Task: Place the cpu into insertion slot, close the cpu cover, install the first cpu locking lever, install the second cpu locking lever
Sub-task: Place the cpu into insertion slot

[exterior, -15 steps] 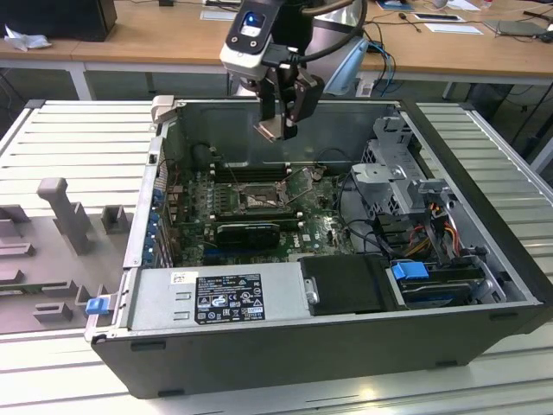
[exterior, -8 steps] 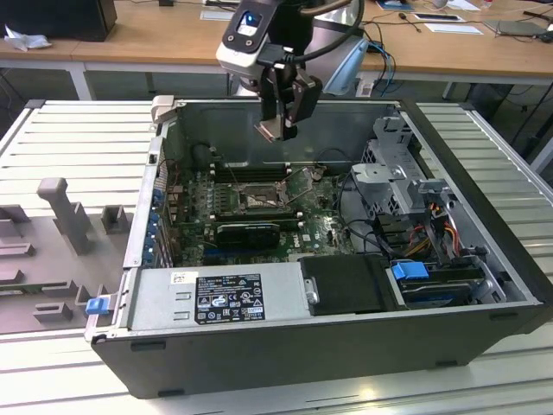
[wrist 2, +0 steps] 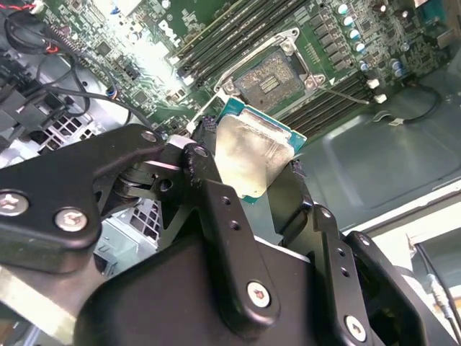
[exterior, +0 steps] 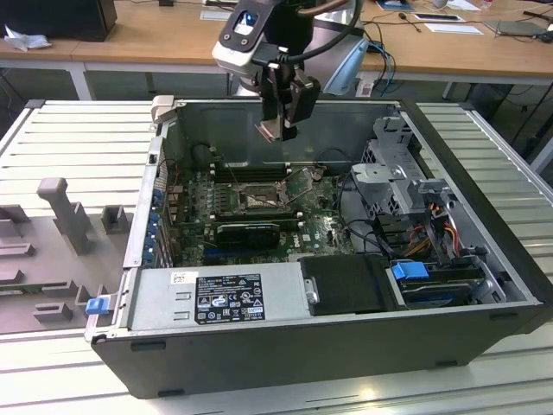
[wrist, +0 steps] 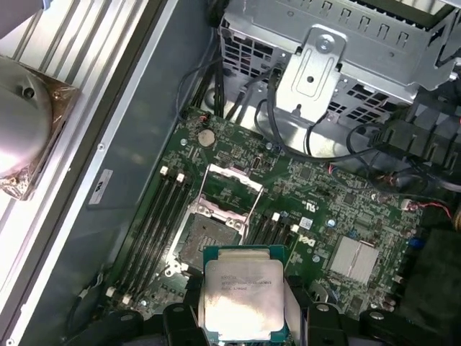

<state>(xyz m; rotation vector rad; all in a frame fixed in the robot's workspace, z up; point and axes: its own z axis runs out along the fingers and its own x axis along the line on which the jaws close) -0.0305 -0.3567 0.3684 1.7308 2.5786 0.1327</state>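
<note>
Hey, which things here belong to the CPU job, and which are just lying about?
Job: cpu, held in the gripper; insertion slot, empty; cpu cover, open.
Lying about: memory slots, drive cage, power supply.

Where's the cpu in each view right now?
Exterior view: cpu gripped in the hand, high over the motherboard.
Second wrist view: cpu clamped in the hand, near the insertion slot.
First wrist view: cpu faces the camera, beside the insertion slot.
Shared landmark: the insertion slot.
</note>
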